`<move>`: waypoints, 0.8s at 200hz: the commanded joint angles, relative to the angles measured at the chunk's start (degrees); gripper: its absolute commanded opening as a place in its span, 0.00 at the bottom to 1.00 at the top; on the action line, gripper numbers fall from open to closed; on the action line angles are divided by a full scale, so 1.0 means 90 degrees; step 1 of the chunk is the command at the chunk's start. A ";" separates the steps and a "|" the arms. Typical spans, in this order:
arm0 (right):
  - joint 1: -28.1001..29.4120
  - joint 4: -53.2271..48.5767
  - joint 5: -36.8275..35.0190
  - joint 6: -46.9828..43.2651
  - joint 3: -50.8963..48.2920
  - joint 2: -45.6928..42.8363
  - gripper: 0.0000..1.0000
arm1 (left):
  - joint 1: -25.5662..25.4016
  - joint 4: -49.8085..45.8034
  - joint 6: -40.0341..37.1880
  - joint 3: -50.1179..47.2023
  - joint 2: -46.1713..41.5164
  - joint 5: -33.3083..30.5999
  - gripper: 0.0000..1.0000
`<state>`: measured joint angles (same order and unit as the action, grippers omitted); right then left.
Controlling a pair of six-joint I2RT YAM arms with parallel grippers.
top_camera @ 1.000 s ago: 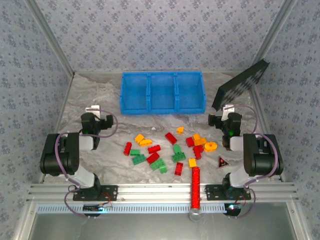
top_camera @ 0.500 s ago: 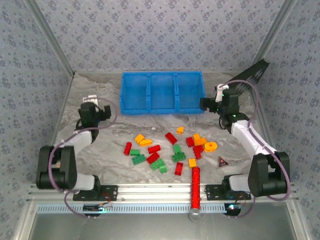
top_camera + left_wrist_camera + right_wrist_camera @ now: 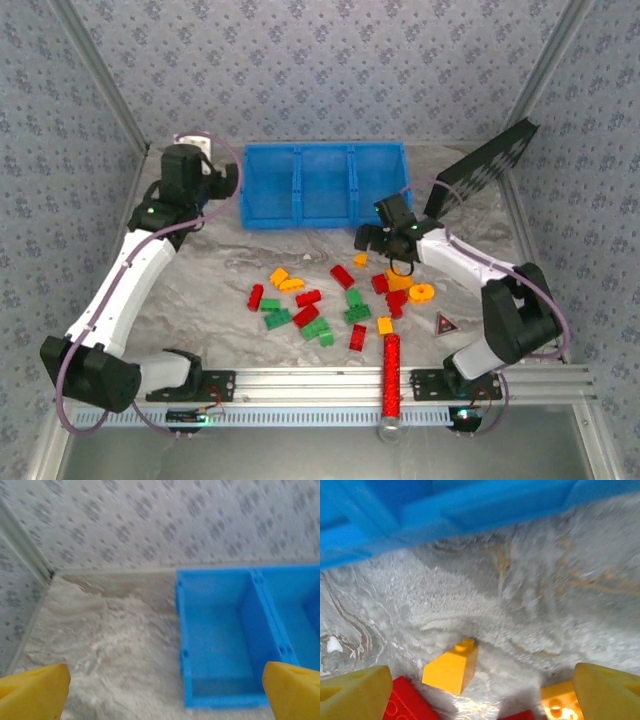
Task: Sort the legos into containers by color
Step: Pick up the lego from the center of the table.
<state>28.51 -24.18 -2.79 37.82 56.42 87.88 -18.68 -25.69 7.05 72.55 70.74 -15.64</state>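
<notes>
Left arm: stretched far forward and to the left, elbow clearly bent, with the left gripper point(image 3: 226, 182) by the left end of the blue bin point(image 3: 322, 217).
Left tool: yellow fingertips point(image 3: 34, 690) stood wide apart with nothing between them, facing the bin's left compartment.
Right arm: bent inward toward the table's middle, with the right gripper point(image 3: 367, 240) low, just in front of the bin's right compartment.
Right tool: fingertips point(image 3: 607, 692) spread wide and gripping nothing; a small orange sloped brick point(image 3: 451, 670) lay on the surface between them, untouched.
Legos point(image 3: 330, 300): scattered on the marbled table point(image 3: 200, 285) in front of the bin, between the two arms.
Brick count: about seven red, six green and six or seven orange, one of them round point(image 3: 421, 293).
Bin count: one, with three side-by-side compartments.
Other items: one red glittery cylinder point(image 3: 391, 375), one dark triangle point(image 3: 445, 323), one black dotted panel point(image 3: 482, 168).
</notes>
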 commanded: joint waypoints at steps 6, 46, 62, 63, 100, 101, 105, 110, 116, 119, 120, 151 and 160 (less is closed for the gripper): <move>0.0232 -0.0072 0.0106 0.0505 0.0410 0.0507 0.94 | -0.0264 -0.0701 -0.0154 -0.0112 -0.0192 0.0068 0.99; 0.0429 -0.0278 0.0279 0.0517 0.0907 0.1413 0.85 | -0.0625 -0.0874 -0.0271 -0.0122 -0.0234 0.0013 0.99; 0.0501 -0.0392 0.0246 0.0508 0.1051 0.1662 0.81 | -0.0724 -0.0916 -0.0284 -0.0166 -0.0262 -0.0050 0.99; 0.0507 -0.0395 0.0249 0.0506 0.1063 0.1677 0.81 | -0.0731 -0.0916 -0.0280 -0.0168 -0.0257 -0.0055 0.99; 0.0616 -0.0716 0.0169 0.0428 0.1270 0.2089 0.66 | -0.0806 -0.0999 -0.0274 -0.0256 -0.0291 -0.0145 0.99; 0.0618 -0.0723 0.0166 0.0427 0.1270 0.2095 0.66 | -0.0806 -0.1001 -0.0275 -0.0258 -0.0296 -0.0141 0.99; 0.0629 -0.0735 0.0163 0.0426 0.1269 0.2114 0.64 | -0.0811 -0.1006 -0.0275 -0.0266 -0.0292 -0.0156 0.99; 0.0640 -0.0750 0.0158 0.0418 0.1265 0.2135 0.63 | -0.0815 -0.1011 -0.0275 -0.0269 -0.0293 -0.0176 0.99; 0.0650 -0.0776 0.0141 0.0402 0.1270 0.2173 0.60 | -0.0815 -0.1016 -0.0275 -0.0283 -0.0294 -0.0193 0.99; 0.0650 -0.0797 0.0131 0.0401 0.1270 0.2183 0.58 | -0.0815 -0.1020 -0.0274 -0.0288 -0.0299 -0.0199 0.99; 0.0650 -0.0798 0.0128 0.0399 0.1270 0.2186 0.58 | -0.0815 -0.1016 -0.0270 -0.0288 -0.0300 -0.0203 0.99; 0.0641 -0.0905 0.0011 0.0277 0.1270 0.2220 0.42 | -0.0815 -0.1143 -0.0182 -0.0312 -0.0315 -0.0167 0.99; 0.0624 -0.0939 0.0005 0.0197 0.1270 0.2178 0.39 | -0.0825 -0.1207 -0.0125 -0.0341 -0.0334 -0.0148 0.99</move>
<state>33.85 -29.26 -2.92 40.56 67.13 106.30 -25.63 -34.37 5.43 70.06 69.63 -16.34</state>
